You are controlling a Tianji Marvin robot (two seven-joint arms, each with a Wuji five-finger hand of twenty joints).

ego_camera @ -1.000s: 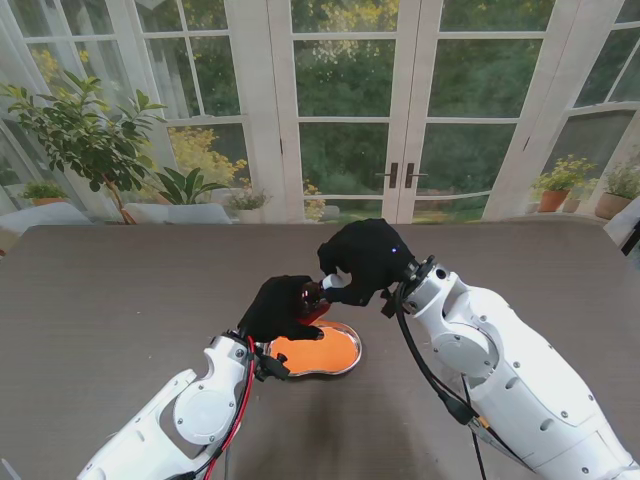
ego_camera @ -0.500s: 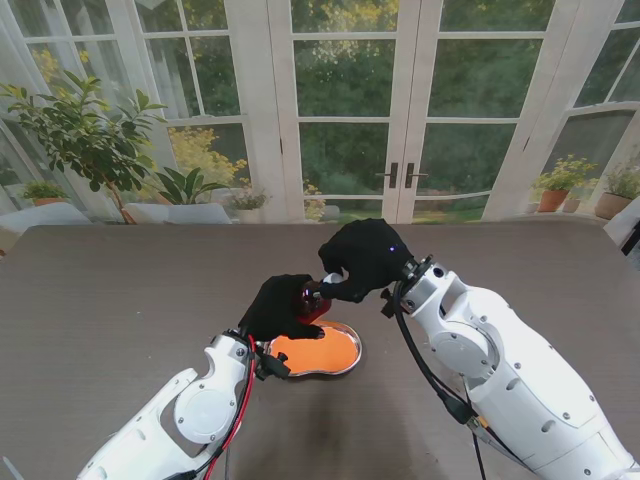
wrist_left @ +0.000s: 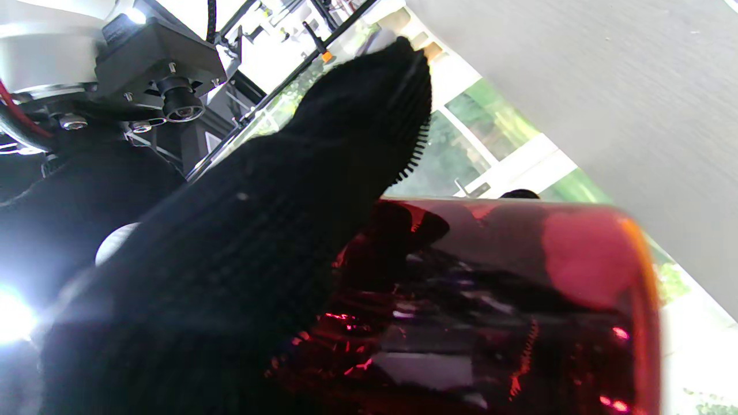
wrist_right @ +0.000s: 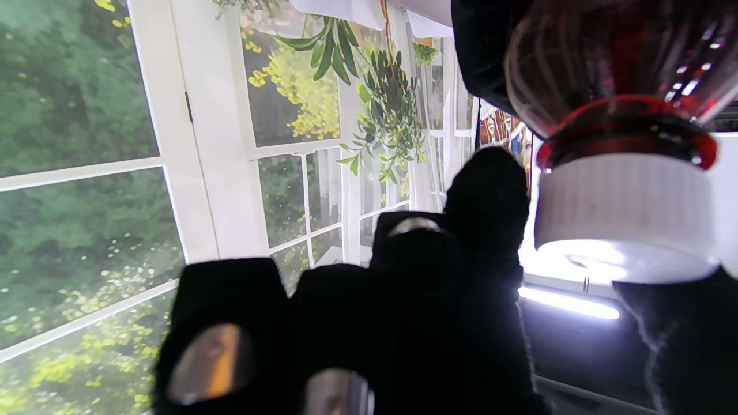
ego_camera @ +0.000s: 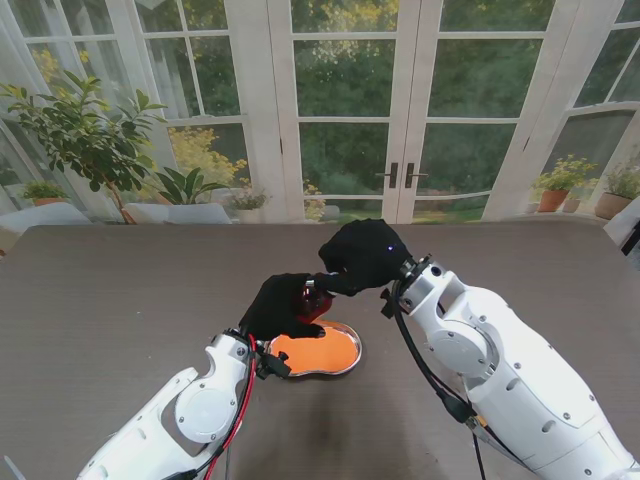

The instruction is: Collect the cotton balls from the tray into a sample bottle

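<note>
This looks like a sunroom or conservatory in a home, with a robot set up in it. A wall of tall white-framed glass doors and windows [ego_camera: 400, 110] runs along the far side, with dark lever handles at the middle pair, and dense green garden trees show through the panes. A leafy green potted shrub [ego_camera: 85, 130] stands at the far left inside the glass, and terracotta flowerpots with small flowering plants [ego_camera: 553, 192] sit at the far right. In front of the doors a broad dark grey-brown wood-grain table [ego_camera: 120, 300] fills the near ground, lit by daylight.
</note>
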